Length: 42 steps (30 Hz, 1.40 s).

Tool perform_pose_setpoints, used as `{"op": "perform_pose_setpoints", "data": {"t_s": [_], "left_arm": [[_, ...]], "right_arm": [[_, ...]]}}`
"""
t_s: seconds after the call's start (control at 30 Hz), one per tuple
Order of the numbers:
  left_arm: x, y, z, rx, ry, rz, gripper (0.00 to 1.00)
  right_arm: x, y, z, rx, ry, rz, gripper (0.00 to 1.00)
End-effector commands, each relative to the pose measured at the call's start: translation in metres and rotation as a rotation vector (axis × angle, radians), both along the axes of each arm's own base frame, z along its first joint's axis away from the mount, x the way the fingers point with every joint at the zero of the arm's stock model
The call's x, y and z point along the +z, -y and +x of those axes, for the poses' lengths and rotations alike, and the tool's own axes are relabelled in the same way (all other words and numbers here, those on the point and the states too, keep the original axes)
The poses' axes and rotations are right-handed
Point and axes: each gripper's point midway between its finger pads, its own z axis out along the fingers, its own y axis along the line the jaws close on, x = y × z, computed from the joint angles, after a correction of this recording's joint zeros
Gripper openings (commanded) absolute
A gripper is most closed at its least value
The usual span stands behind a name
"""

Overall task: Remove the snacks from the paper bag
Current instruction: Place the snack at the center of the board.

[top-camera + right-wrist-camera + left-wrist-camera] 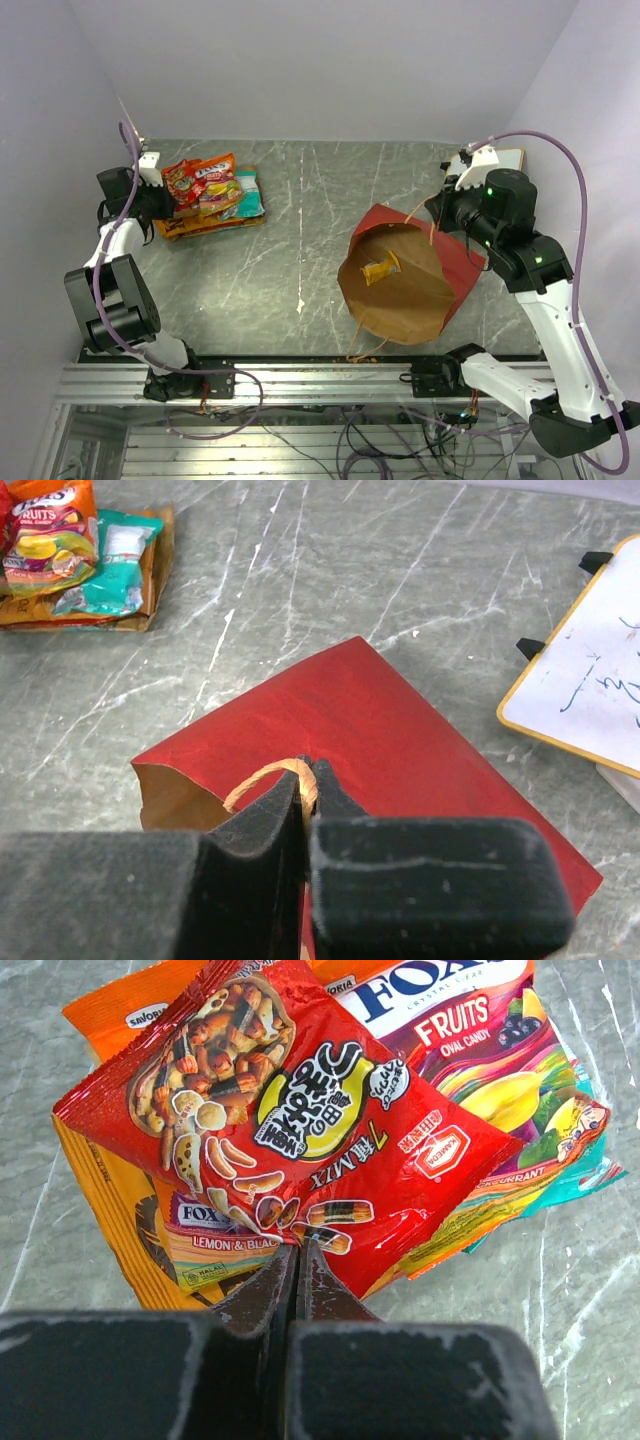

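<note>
Several snacks lie piled at the far left: a red packet (300,1110) on top, Fox's candy packets (500,1070) and a flat orange chip bag (105,1190) beneath; the pile also shows in the top view (212,195). My left gripper (298,1250) (158,203) is shut, pinching the red packet's near edge. The paper bag (410,300) (400,740) lies tilted with its brown mouth open toward the arms. One small orange-yellow packet (381,270) is inside. My right gripper (310,775) (440,212) is shut on the bag's tan handle (258,780) and holds it up.
A white board with a wood frame (580,680) (505,158) lies at the far right corner behind the bag. The bag's second handle (362,345) hangs near the table's front edge. A teal packet (115,565) sits at the pile's right side.
</note>
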Motion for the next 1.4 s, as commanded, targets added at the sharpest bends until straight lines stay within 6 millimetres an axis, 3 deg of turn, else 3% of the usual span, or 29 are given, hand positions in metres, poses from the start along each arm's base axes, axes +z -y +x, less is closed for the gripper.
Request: {"op": "perform_pose_setpoints", "data": {"t_s": [0.0,0.1,0.3,0.8,0.9,1.07,1.2,1.33,1.37], "left_arm": [[0.01,-0.005,0.005,-0.003,0.035,-0.001,0.07],[0.008,-0.008,0.006,0.012,0.019,-0.006,0.13],[0.016,-0.019,0.003,0.074,0.039,0.006,0.36],[0.036,-0.025,-0.006,0.152,0.079,0.015,0.54],[0.05,-0.028,-0.012,0.203,0.122,0.015,0.56],[0.094,-0.022,-0.025,0.283,0.218,-0.068,0.58],[0.115,0.03,-0.035,0.245,0.248,-0.203,0.56],[0.125,0.106,-0.047,0.184,0.27,-0.301,0.58],[0.128,0.135,-0.052,0.134,0.262,-0.342,0.61]], "right_arm": [[0.004,0.002,-0.005,0.0,0.02,0.002,0.0],[0.002,0.002,-0.005,-0.001,0.019,0.003,0.0],[0.001,0.001,-0.004,0.0,0.019,0.003,0.0],[-0.002,0.002,-0.005,0.001,0.02,0.002,0.0],[-0.002,0.001,-0.004,0.001,0.021,0.003,0.0],[-0.003,0.002,-0.005,-0.004,0.021,0.002,0.0],[-0.005,0.003,-0.004,-0.008,0.02,0.006,0.0],[-0.005,0.001,-0.002,-0.005,0.018,0.007,0.0],[-0.005,0.0,-0.002,-0.001,0.018,0.007,0.0]]}}
